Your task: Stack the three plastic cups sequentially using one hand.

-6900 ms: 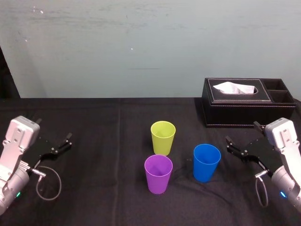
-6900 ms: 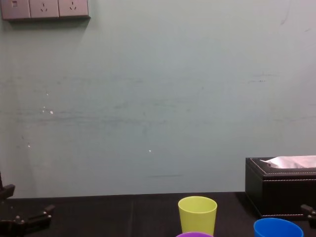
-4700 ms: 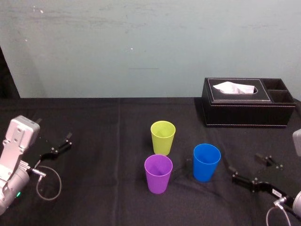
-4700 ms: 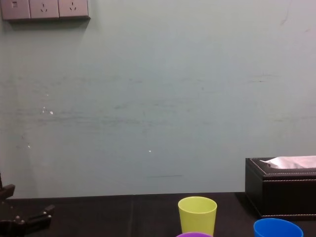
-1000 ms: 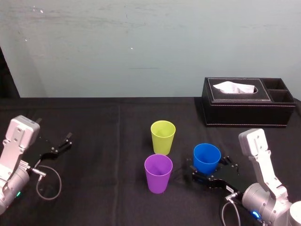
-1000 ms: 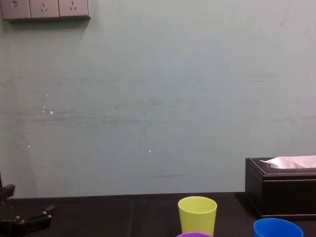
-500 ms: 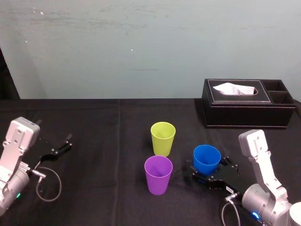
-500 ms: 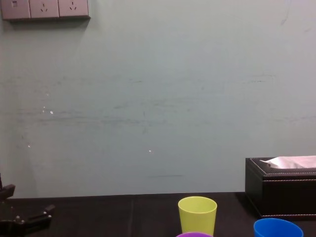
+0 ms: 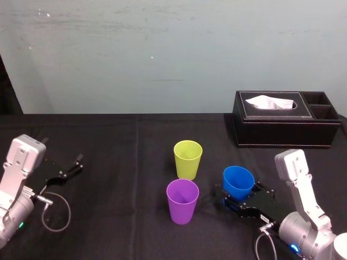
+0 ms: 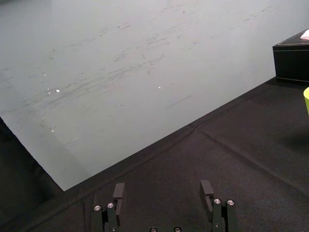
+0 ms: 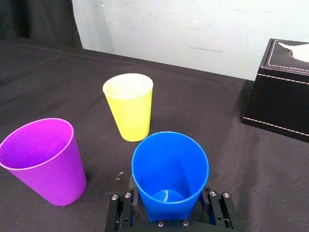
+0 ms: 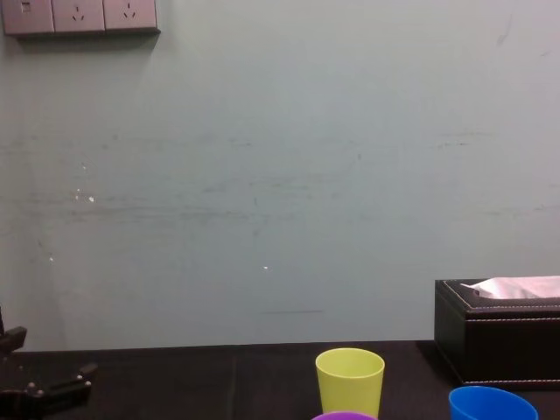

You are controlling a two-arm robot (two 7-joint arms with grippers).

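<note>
- The blue cup [image 9: 238, 182] is seen upright with its mouth up, on the black-clothed table [image 9: 119, 146], right of the table's middle and toward its near edge.
- The blue cup is gripped low on its wall by the right gripper [image 9: 239, 195]; in the right wrist view one finger [image 11: 124, 211] is pressed to each side of the cup's wall, so the fingers are held only as far apart as the cup is wide there.
- The purple cup [image 9: 182, 200] is set upright just to the left of the blue one, near but apart from it.
- The yellow-green cup [image 9: 187, 158] is placed upright behind the purple cup, toward the table's far edge, and is touched by nothing.
- The left gripper [image 10: 162, 188] is kept low near the table's left edge, well apart from the cups; its fingers are spread wide and nothing is held between them.
- A black tissue box [image 9: 286, 125] is found by the table's far right corner, with a white tissue showing at its slot.
</note>
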